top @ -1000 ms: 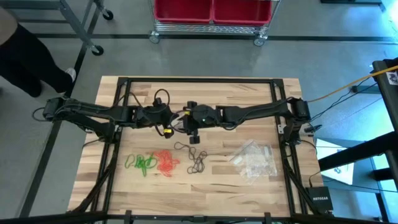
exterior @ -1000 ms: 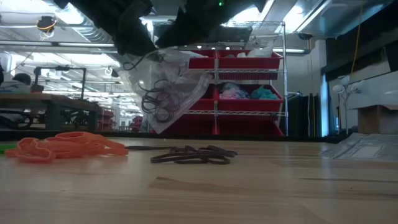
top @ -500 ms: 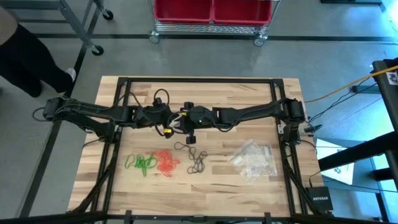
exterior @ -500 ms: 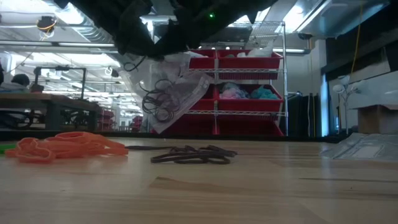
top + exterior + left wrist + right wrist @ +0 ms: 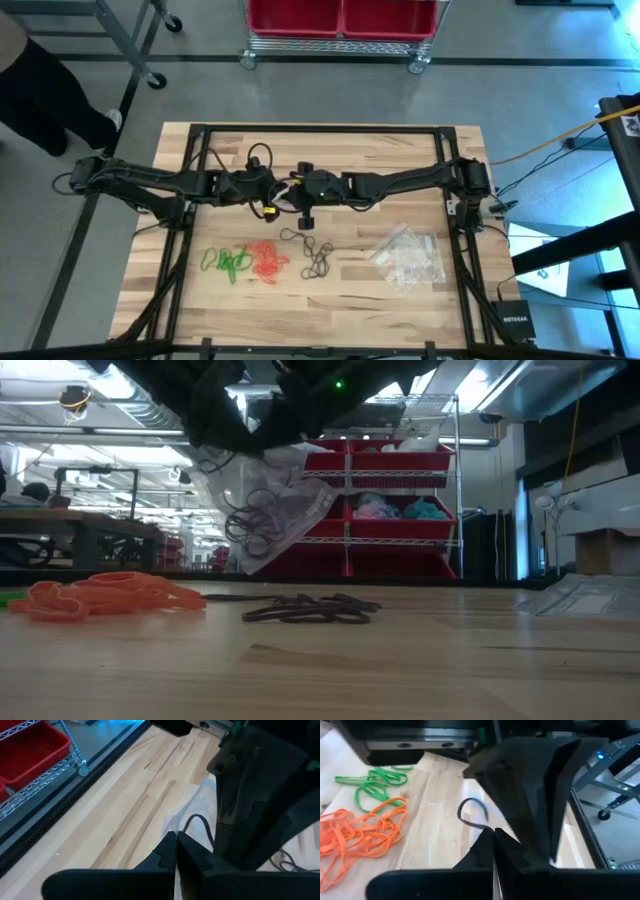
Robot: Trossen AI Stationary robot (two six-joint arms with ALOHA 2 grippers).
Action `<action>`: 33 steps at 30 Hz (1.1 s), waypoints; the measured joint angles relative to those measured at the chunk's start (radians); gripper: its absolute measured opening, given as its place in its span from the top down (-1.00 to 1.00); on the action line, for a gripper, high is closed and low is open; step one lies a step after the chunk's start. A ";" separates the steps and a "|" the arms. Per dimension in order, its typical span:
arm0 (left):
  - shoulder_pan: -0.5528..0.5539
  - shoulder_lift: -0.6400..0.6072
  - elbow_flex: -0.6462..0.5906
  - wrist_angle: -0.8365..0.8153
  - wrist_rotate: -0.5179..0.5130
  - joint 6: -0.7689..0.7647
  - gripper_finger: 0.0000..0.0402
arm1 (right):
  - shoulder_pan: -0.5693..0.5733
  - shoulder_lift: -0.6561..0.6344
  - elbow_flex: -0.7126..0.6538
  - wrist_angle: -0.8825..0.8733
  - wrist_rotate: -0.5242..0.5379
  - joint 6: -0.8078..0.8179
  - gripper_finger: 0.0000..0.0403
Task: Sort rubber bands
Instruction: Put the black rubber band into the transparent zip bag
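A clear plastic bag (image 5: 270, 510) with several black rubber bands (image 5: 250, 520) inside hangs above the table's middle. My left gripper (image 5: 283, 192) and my right gripper (image 5: 296, 190) meet tip to tip over it, both shut on its top. On the table lie loose rubber bands: a green heap (image 5: 228, 262), an orange heap (image 5: 267, 262) and a black heap (image 5: 312, 252). In the low view the orange heap (image 5: 105, 595) and the black heap (image 5: 305, 610) rest flat on the wood. My left gripper pinches the bag's top edge (image 5: 175, 826) between its two shut fingers, coming from the table's left and slanting down. The bag hangs below, clear of the table. My right gripper pinches the same top edge (image 5: 481, 822) from the table's right, slanting down, facing the left gripper (image 5: 530, 785).
A pile of clear plastic bags (image 5: 410, 260) lies at the table's near right. The black frame rails (image 5: 190, 220) run along both sides of the table. A wire cart with red bins (image 5: 340, 20) stands beyond the far edge, and a person (image 5: 40, 90) stands at the far left.
My right gripper has shut on the bag's top edge beside my left gripper. The bag has stayed hanging in place, its upper part drawn slightly together.
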 joint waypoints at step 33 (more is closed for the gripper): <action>0.000 0.000 0.000 -0.005 0.001 0.013 1.00 | -0.007 -0.115 0.003 -0.146 -0.045 0.098 0.24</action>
